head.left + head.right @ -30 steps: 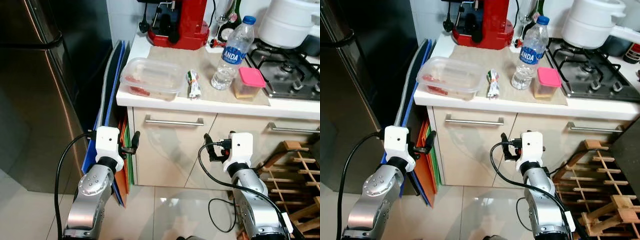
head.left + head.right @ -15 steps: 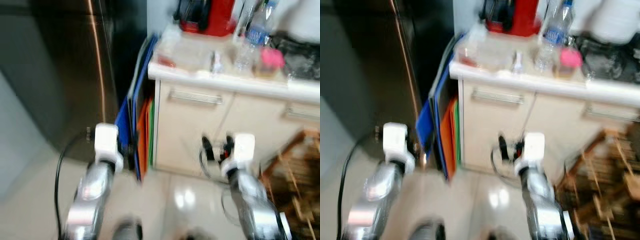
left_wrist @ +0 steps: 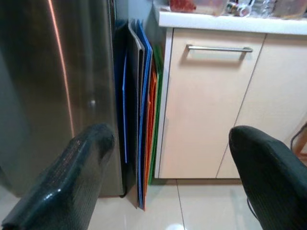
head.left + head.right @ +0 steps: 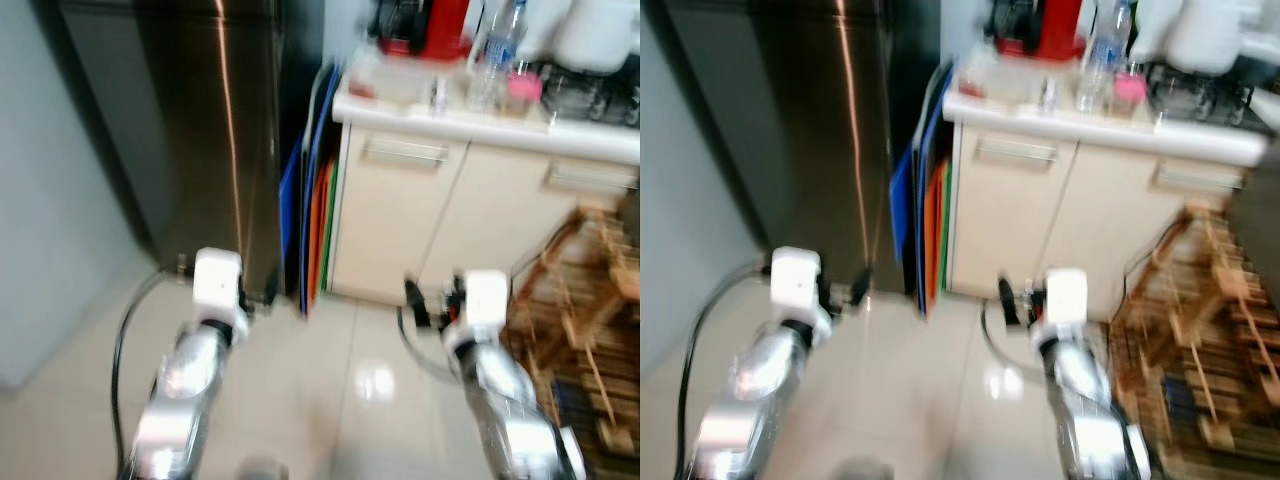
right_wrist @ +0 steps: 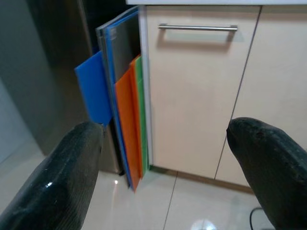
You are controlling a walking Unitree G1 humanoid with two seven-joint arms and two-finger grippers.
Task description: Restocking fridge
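The fridge (image 4: 190,130) is seen at ten o'clock, closed; bottle (image 4: 500,40) and food box (image 4: 390,88) wait on the counter (image 4: 480,118) at one o'clock. Left gripper (image 3: 163,182) and right gripper (image 5: 163,167) are spread wide, empty. A move back from the counter seems underway; next, the door must probably be opened.

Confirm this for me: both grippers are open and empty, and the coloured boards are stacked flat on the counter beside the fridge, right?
Not quite. The left gripper and right gripper are open and empty, but the coloured boards are not on the counter. They stand on edge on the floor, in the gap between the fridge and the cabinet, as the left wrist view shows.
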